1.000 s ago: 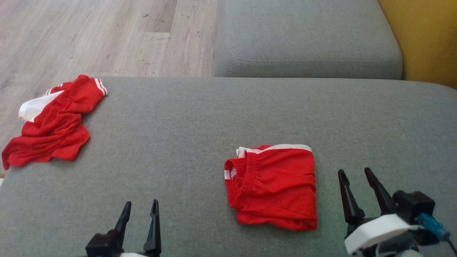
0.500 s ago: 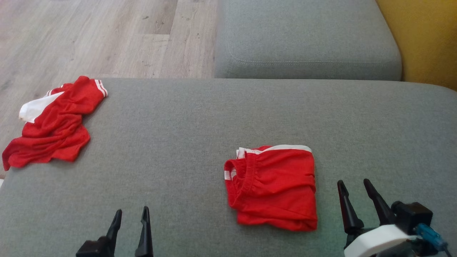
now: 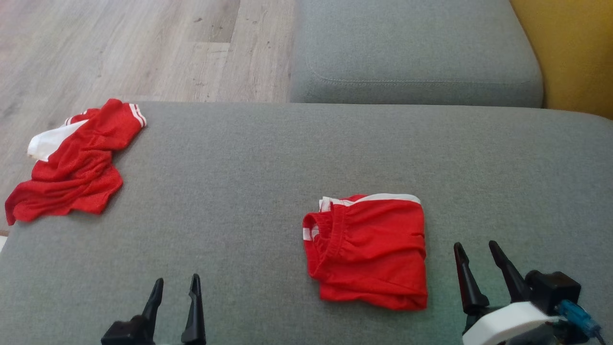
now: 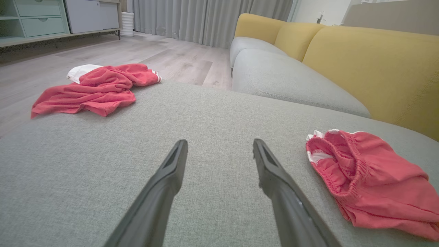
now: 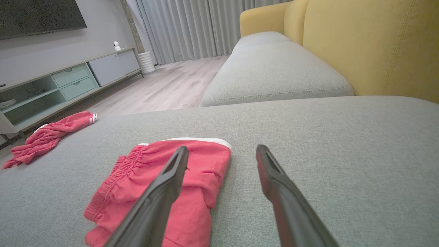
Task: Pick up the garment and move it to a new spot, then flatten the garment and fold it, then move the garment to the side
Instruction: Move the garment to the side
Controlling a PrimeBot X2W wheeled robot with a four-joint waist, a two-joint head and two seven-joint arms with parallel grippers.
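Observation:
A folded red garment [image 3: 368,250] with white trim lies on the grey cushion [image 3: 268,163], right of centre near the front; it also shows at the right of the left wrist view [image 4: 368,178] and low left in the right wrist view [image 5: 161,187]. A second red garment [image 3: 72,165] lies crumpled at the cushion's far left edge. My left gripper [image 3: 175,283] stands open at the lower left, well left of the folded garment. My right gripper [image 3: 476,248] is open just right of it, touching nothing.
Beyond the cushion lies a second grey seat cushion [image 3: 412,52] with a yellow backrest [image 3: 570,52] to its right. Wooden floor [image 3: 119,48] runs past the far left edge. A TV cabinet [image 5: 68,82] stands across the room.
Both grippers have drawn back toward the front edge, the left one also slightly left. The garments lie as before; the camera has shifted a little.

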